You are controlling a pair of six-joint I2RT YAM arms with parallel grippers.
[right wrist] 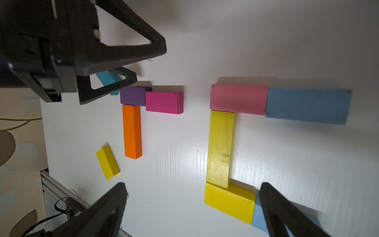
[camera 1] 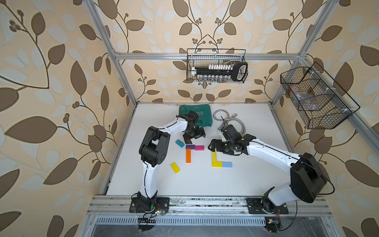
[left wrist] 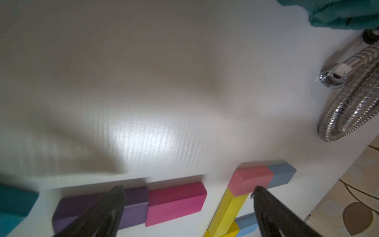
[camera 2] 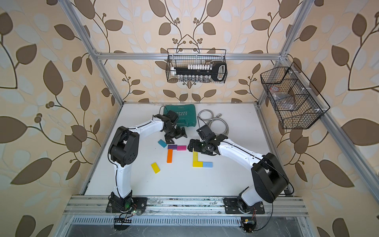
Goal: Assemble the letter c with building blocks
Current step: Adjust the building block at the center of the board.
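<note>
In the right wrist view a pink block and a blue block lie end to end. A long yellow block runs from the pink one to a short yellow block joined to a light blue one. Beside them, purple, magenta and orange blocks form a corner. A teal block and a yellow block lie loose. My left gripper hangs open over the purple and magenta blocks, holding nothing. My right gripper is open above the long yellow block.
A green tool case and a coiled metal hose lie at the back of the white table. Wire baskets hang on the back and right frame rails. Aluminium rails bound the table.
</note>
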